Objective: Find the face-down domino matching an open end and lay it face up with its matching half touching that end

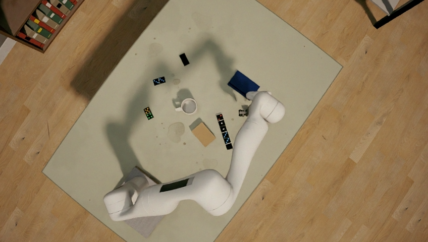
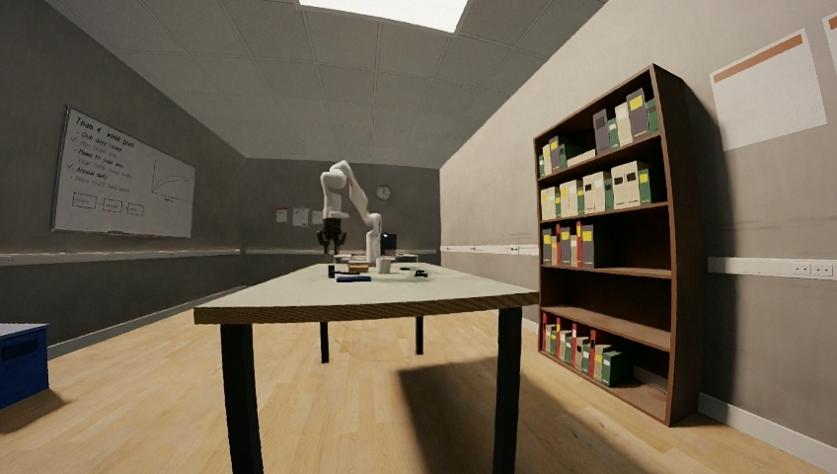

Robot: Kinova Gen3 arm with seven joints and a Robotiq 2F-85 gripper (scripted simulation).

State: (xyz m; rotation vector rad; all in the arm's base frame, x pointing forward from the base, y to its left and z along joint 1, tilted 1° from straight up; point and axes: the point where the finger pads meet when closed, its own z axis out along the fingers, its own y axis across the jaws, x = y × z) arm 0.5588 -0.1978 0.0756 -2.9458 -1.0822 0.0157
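Note:
The domino line (image 1: 224,131) lies face up right of the tan box; its far end shows a red pip. My gripper (image 1: 242,112) (image 2: 331,242) is open and empty. It points down, a little above the table and just right of the line's far end. In the exterior view a small dark domino (image 2: 331,271) stands upright right below the fingers; from above the gripper hides it. A face-down black domino (image 1: 183,59) lies at the far side. Two loose face-up dominoes lie on the left, one with blue pips (image 1: 159,80) and one with orange and green pips (image 1: 148,113).
A white mug (image 1: 189,106) (image 2: 384,265) and a tan box (image 1: 203,134) stand left of the line. A flat blue block (image 1: 243,83) (image 2: 353,278) lies just beyond the gripper. My arm crosses the table (image 1: 270,45) on the line's right. A bookshelf (image 2: 610,234) stands off the table.

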